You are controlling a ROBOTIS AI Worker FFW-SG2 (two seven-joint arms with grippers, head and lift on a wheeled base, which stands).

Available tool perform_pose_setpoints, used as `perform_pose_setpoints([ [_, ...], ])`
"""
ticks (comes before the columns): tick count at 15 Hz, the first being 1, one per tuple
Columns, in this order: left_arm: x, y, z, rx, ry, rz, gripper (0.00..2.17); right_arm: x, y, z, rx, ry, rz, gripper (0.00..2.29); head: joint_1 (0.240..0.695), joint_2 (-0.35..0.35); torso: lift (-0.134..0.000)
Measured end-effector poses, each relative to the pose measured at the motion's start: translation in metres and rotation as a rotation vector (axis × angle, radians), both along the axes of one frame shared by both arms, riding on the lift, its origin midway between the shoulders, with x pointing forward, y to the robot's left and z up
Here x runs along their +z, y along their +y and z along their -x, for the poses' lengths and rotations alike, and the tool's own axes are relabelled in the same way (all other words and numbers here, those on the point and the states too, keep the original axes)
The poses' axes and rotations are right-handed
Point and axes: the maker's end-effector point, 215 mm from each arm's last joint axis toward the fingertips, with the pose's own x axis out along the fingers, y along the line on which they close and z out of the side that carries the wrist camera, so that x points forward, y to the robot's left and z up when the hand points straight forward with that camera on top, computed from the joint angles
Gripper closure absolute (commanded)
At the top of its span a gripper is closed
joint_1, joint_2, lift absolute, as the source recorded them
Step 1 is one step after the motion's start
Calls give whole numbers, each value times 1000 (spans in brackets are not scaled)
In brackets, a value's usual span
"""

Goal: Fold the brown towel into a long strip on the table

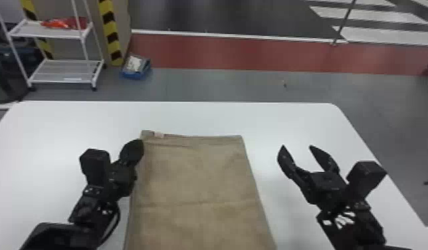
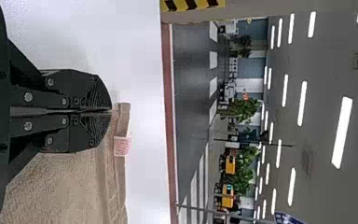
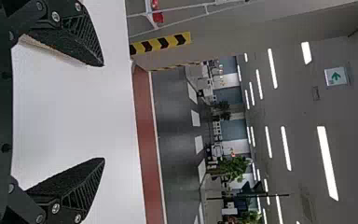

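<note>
Beyond the far rim of the white bench (image 1: 73, 123) runs a red floor strip (image 1: 240, 51), with a white wire rack (image 1: 63, 69) at 11 o'clock. The brown towel (image 1: 196, 173) lies flat across the bench's middle, reaching toward me at 6 o'clock, a faint crease (image 1: 196, 203) crossing it.

My left gripper (image 2: 110, 111) is at the towel's 11 o'clock corner, its fingers drawn narrow and, as I judge it, pinching the left edge beside the pale tag (image 1: 159, 135). My right gripper (image 1: 296, 146) hangs wide and empty off the towel's 2 o'clock side, well apart from the cloth.

I take the step in hand to be the first lengthwise fold, left edge toward right. To do it well, I want only a shallow pinch of cloth, lifted just enough to clear the layer beneath, then carried in a low arc toward 3 o'clock, parallel to the far hem. Pulling from one corner could drag the whole towel or leave the near end trailing askew, so the near stretch of that edge needs the same travel. Laid down gently and smoothed toward 6 o'clock, the fold should stay straight.
</note>
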Motion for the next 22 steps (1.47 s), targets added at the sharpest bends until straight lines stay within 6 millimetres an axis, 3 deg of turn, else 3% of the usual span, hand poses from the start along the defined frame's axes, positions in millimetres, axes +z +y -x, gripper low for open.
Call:
perform_pose_setpoints([
  [3,24,-7,9,-10,-32,12,1369,-1,0,0,0,2,0,174,695,-121,-123],
  [8,39,-29,22,-43,-15,4,1366,-2,-2,2,-3,5,-3,174,695,-146,-123],
  [11,27,-43,25,-47,12,-35,1247,-2,-1,5,0,5,-6,174,695,-164,-123],
  [14,12,-37,23,-34,38,-52,1244,-1,-1,7,0,4,-6,174,695,-160,-123],
  [16,6,-32,25,-21,48,-58,1133,-1,0,7,1,4,-7,174,695,-153,-123],
  [22,-3,-30,33,-16,63,-63,1045,0,2,8,4,-3,-10,174,695,-149,-123],
])
